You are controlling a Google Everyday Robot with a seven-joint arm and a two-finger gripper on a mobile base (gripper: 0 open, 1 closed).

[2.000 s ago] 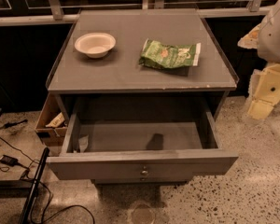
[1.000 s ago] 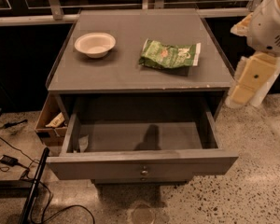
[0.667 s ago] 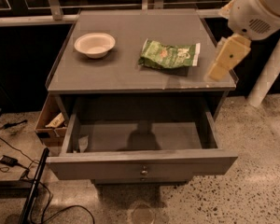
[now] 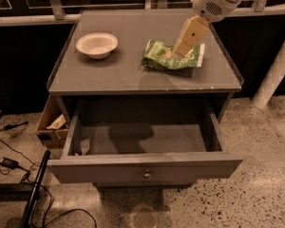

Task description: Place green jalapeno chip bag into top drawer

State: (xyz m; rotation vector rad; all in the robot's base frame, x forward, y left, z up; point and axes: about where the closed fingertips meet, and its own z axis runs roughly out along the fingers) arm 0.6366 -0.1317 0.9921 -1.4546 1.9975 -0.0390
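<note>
The green jalapeno chip bag (image 4: 159, 58) is seen lying flat on the right half of the desk (image 4: 109, 77), a crinkled foil pouch with a pale printed picture and a white strip along its right end. The end effector (image 4: 180, 50), a tan, blocky, tapered piece below a rounded white arm housing (image 4: 213, 1), is held tilted over the bag's right part, its tip directly over or against the foil; contact cannot be confirmed. Whether the end effector is set wide or narrow cannot be told.

A white round bowl (image 4: 97, 44), shallow and matte, is placed on the left of the desk, well apart from the bag. The desk top is a smooth grey slab with a thin raised edge.

Below it, the top drawer (image 4: 109, 171) is pulled fully out: a wide, shallow grey tray with a flat front panel and a small round metal knob (image 4: 146, 175). A small pale scrap (image 4: 84, 146) is seen at the drawer's left inner corner.

A brown cardboard box (image 4: 47, 125) is set beside the cabinet's left side. Dark cables (image 4: 9, 165) are strewn over the speckled terrazzo floor (image 4: 256, 194).
</note>
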